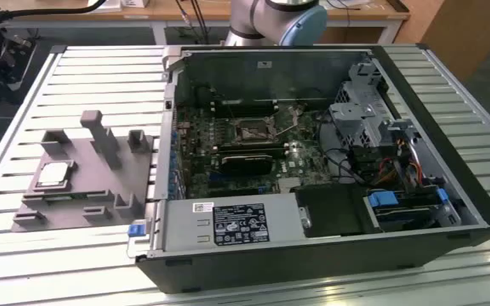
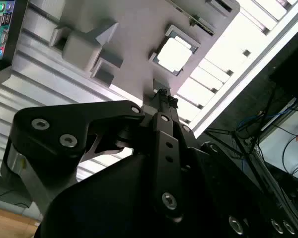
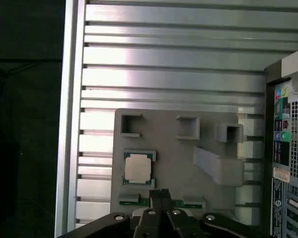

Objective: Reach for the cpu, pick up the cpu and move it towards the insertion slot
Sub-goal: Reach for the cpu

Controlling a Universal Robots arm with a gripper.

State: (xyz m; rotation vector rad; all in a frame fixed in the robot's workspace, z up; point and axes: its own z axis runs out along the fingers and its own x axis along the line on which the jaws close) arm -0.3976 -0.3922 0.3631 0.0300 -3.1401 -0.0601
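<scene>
**A:** Where is the cpu (image 3: 138, 167) now, seen from the claw (image 3: 159, 192)?

**B:** It lies flat in its pocket on the grey fixture plate (image 3: 174, 158), below the claw and a little ahead of its tips; the two are apart, nothing touches; the plate lies on the slatted counter (image 3: 164, 54).

**A:** And how does the claw stand?

**B:** Narrow; in the first wrist view the two fingertips are pressed together with nothing between them; so I judge the work is at the reaching, the chip is not yet picked up.

**A:** And the insertion slot (image 1: 251, 132)?

**B:** Inside the open computer case (image 1: 313, 255), on the green board; well apart from the claw, beyond the case wall that stands beside the plate.

**A:** How to do this reach well, in your opinion?

**B:** I think the claw should come exactly over the middle of the chip, its fingers square to two opposite edges; it must be wider than the chip before it goes low, because joined tips would press on the shiny top; the descent should be straight and slow; the tall grey block (image 3: 218, 166) stands near, on the case side of the claw, and the pocket rim is close around the chip, so a skewed approach could catch them.
</scene>
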